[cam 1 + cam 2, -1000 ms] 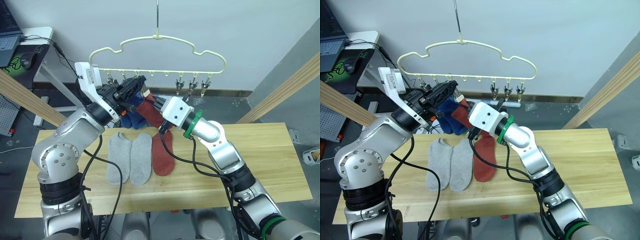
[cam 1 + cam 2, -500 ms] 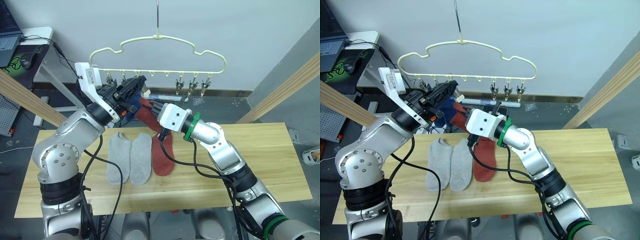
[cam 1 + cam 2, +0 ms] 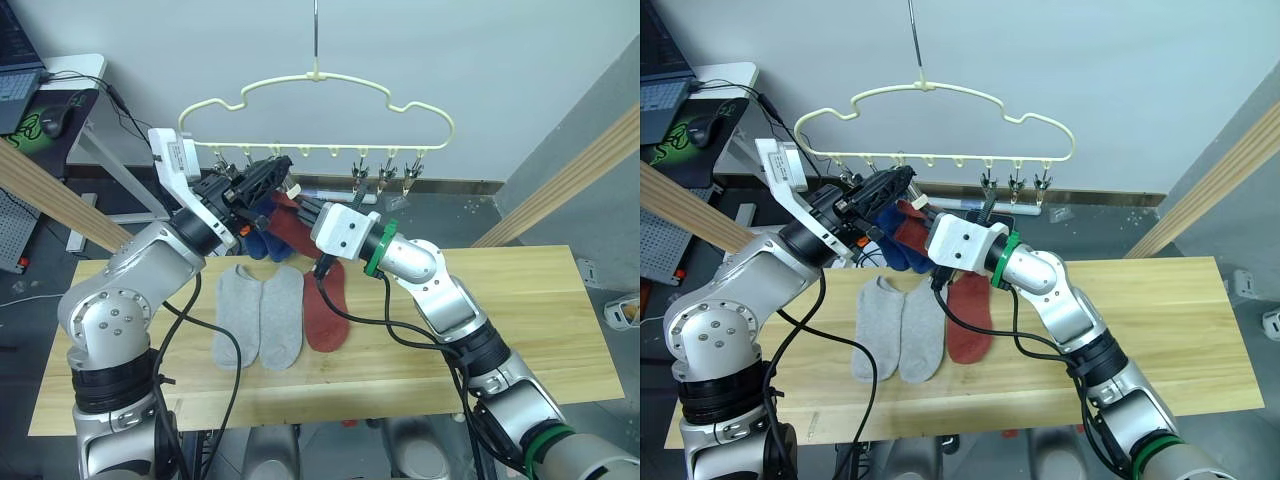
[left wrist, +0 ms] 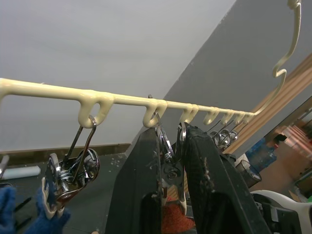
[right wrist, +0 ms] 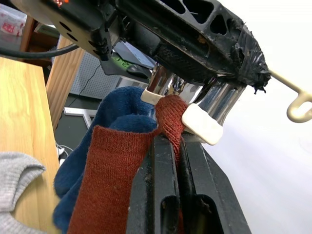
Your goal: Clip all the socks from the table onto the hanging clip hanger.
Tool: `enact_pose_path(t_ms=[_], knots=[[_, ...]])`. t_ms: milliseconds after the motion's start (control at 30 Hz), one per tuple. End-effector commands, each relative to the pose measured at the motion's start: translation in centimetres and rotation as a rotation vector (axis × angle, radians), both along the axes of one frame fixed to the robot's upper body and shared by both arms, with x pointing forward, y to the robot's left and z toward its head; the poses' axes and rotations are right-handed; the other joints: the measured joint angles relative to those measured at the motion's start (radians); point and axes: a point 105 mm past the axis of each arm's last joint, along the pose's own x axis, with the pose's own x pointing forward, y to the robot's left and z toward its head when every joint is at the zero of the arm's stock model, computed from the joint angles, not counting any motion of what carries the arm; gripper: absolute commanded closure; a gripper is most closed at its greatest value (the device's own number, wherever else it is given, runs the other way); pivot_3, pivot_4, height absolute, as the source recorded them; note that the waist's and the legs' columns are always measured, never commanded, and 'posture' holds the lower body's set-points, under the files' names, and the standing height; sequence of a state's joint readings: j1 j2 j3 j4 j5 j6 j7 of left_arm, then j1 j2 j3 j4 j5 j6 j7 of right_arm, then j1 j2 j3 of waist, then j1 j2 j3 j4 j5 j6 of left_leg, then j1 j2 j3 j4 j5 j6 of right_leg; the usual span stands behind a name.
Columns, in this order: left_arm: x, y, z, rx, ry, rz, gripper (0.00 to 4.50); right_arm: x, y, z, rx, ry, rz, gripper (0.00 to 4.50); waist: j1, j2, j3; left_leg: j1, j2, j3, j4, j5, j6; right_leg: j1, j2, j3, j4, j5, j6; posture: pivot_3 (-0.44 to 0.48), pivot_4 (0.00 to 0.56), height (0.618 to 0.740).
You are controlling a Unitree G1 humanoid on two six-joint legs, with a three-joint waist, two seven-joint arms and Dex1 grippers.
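Left gripper (image 4: 168, 161) squeezes a clip (image 4: 171, 168) open on the hanger (image 3: 318, 85), twelve o'clock above table (image 3: 520, 330). Right gripper (image 5: 176, 146), clamped on red sock (image 5: 117, 180), feeds its cuff in. Risk: early release, sock drops.

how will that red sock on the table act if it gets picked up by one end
The red sock lies flat on the table, thin knit, so it probably droops limp. The one in the right pincer folds softly, so likely light and unslippery.

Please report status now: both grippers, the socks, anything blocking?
Left gripper shut on clip. Right gripper shut on red sock, feeding it into clip. Three socks remain on table. Nothing blocking.
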State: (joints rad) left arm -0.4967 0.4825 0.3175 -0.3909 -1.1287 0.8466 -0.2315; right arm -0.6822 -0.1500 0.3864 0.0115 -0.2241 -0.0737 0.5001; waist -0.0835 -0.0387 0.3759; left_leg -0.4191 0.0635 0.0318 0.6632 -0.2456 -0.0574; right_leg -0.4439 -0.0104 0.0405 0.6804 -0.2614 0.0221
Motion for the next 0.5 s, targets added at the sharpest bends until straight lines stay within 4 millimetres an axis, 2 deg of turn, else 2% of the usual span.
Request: enact_pose_path(t_ms=[33, 500], knots=[[-0.71, -0.08, 0.50, -0.001, -0.026, -0.030, 4.13, -0.08, -0.27, 1.52, 0.072, -0.010, 0.001, 4.50, 0.000, 0.000, 0.000, 0.000, 0.000, 0.000, 0.000, 0.000, 0.000, 0.000, 0.000, 0.000, 0.000, 0.000, 0.000, -0.138, 0.332, 0.740], [-0.82, 0.20, 0.35, 0.023, -0.023, -0.039, 4.13, 0.56, -0.74, 2.06, 0.182, 0.081, -0.022, 4.50, 0.000, 0.000, 0.000, 0.000, 0.000, 0.000, 0.000, 0.000, 0.000, 0.000, 0.000, 0.000, 0.000, 0.000, 0.000, -0.137, 0.332, 0.740]])
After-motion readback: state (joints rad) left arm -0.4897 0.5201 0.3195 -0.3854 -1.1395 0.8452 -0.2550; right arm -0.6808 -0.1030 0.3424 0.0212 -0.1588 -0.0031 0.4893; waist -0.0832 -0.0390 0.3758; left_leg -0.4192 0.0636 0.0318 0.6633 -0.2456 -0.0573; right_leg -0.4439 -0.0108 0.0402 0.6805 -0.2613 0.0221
